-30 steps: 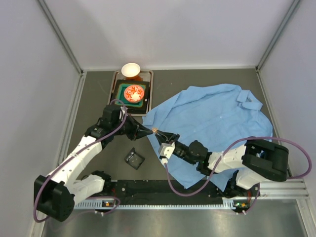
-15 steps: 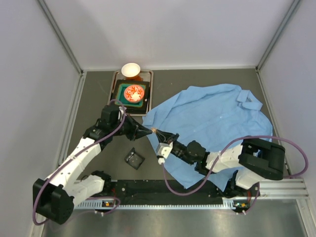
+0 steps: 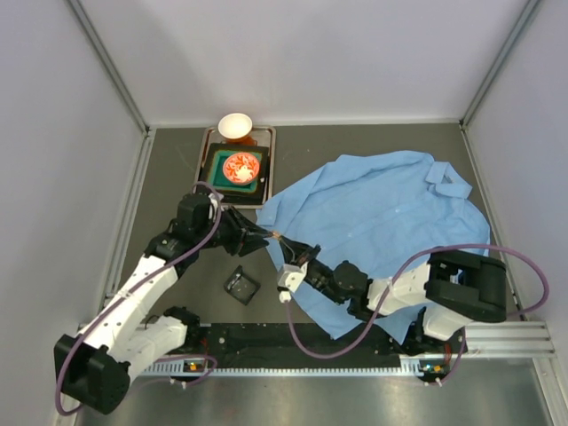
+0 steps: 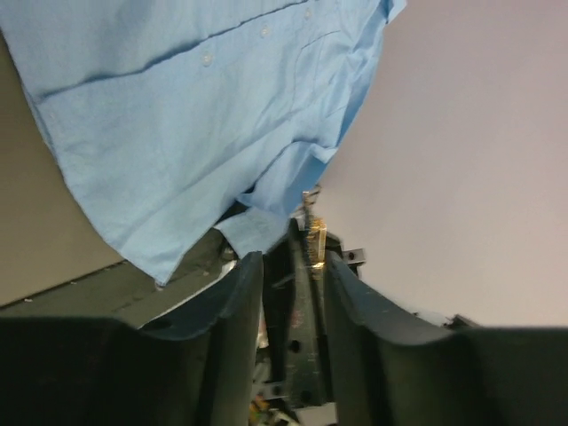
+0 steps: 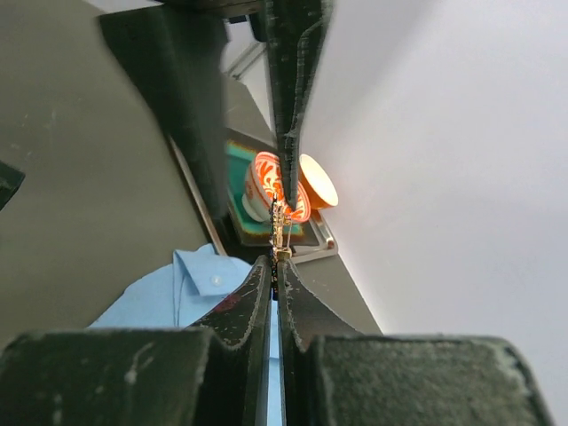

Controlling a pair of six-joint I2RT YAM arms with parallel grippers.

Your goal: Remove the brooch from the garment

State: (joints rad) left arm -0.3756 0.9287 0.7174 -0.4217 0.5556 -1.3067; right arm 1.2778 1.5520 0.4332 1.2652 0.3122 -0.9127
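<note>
while the right tool [image 5: 277,262] has its two fingers pressed together on the lower end of the one brooch [image 5: 280,232], the small gold-silver piece stands upright above their tips, just off the left edge of the single light blue shirt [image 3: 382,213] and apart from its cuff. the left tool [image 4: 291,259] faces it with both fingers parted, gripping nothing; the right tool's tips and the brooch sit between them. the shirt lies spread and wrinkled across the right half of the dark tabletop [image 3: 355,142]. one small dark square box [image 3: 240,286] rests on the tabletop near the two arms' bases. at the far side sits one tray [image 3: 269,146] carrying one orange patterned cup [image 3: 240,167], with one white bowl [image 3: 235,126] at its far edge.
</note>
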